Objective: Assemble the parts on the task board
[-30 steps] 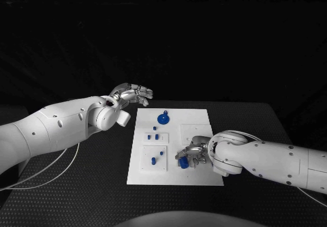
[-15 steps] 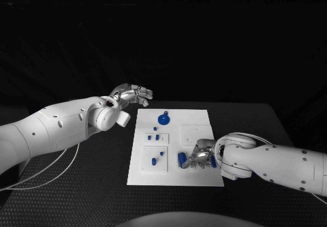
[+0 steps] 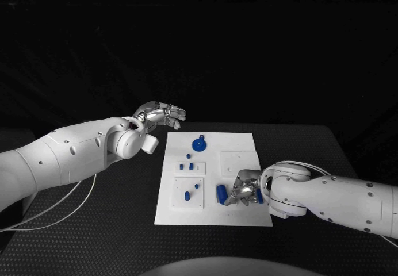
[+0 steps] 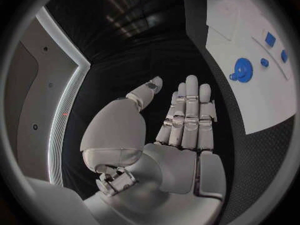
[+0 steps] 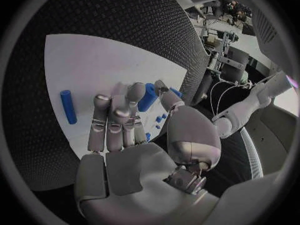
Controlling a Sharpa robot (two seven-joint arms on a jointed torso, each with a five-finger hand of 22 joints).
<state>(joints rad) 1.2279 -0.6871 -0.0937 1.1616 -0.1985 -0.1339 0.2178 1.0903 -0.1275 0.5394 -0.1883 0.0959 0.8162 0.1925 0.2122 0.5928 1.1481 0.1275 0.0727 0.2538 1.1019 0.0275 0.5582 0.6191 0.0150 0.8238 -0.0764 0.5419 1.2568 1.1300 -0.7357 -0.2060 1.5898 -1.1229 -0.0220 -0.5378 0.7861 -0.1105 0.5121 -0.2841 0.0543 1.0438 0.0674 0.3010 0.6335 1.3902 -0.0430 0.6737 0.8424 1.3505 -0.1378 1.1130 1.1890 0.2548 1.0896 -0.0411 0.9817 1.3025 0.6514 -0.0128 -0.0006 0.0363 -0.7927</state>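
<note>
On the near right part of the task board (image 3: 249, 144), the right hand (image 3: 244, 191) reaches down, its fingers bent between two long blue parts. One bar-shaped part (image 3: 221, 194) lies flat just beside the hand on the board's inner side, long axis running near to far. A second blue part (image 5: 148, 96) lies on the board at the hand's outer side. Farther off, a round blue part (image 3: 199, 142) rests near the board's far edge. Beyond the board's far left corner, the left hand (image 3: 163, 114) hovers above the bench (image 3: 99, 230), fingers straight, holding nothing.
</note>
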